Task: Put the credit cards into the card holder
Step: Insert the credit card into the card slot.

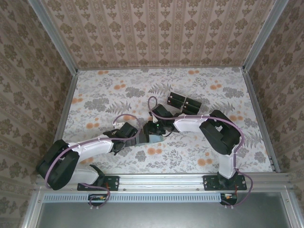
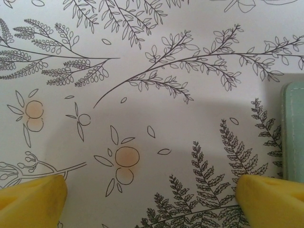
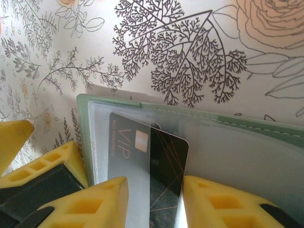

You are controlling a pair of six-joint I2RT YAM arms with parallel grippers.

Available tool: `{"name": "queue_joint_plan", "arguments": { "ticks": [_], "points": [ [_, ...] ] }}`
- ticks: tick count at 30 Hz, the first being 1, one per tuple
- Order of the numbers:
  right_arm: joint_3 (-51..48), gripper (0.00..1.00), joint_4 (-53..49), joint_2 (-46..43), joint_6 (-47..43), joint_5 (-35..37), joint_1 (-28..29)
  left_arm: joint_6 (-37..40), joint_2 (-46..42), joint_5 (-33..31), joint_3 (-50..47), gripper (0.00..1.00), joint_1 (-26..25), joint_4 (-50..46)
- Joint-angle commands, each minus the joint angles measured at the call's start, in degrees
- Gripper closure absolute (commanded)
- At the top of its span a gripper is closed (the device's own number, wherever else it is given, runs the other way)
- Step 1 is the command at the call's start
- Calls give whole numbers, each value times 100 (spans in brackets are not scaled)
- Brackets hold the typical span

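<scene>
**Card into sleeve: keep it flat, square and slow**

My right gripper (image 3: 154, 190) is part open over a glossy black plastic card (image 3: 156, 161) printed with "VIP" and a small gold chip. Its leading edge is over the open grey-green stitched card holder (image 3: 247, 126), which lies on the floral-printed table covering (image 3: 156, 57). The card's left part looks milky, so I judge it has begun to slip under the clear film pocket (image 3: 237, 156), while its right part reads darker and may be riding on top.

To do this well, I should level the card so both corners enter beneath the film. Then I should push along the pocket's length rather than across it. The film is thin and floppy and could buckle or catch on a corner, so a shallow angle and a gentle feed suit it. The holder is light and soft and may slide on the smooth covering.

My left gripper (image 2: 152, 199) hangs with its fingers wide apart, holding nothing, and the holder's pale stitched edge is just beside its right fingertip. From there it could pin the holder down if it creeps.

A row of flat black rectangular cards (image 1: 184, 102) waits farther back on the table. The card is rigid and slick, and my ribbed yellow fingers (image 3: 95, 199) stand apart over its near end.
</scene>
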Motion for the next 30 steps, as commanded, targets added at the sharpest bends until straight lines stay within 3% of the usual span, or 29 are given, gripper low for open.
{"name": "queue_joint_plan", "arguments": {
  "ticks": [1,22,30],
  "points": [
    [195,65,-15,169,4,-195,36,134,196,-16,-54,0,40,14],
    [349,64,72,272,69,-433,199,115,199,55,-46,0,33,39],
    [-224,58,-35,-59,2,-70,130,189,67,11,-23,0,72,-52]
  ]
}}
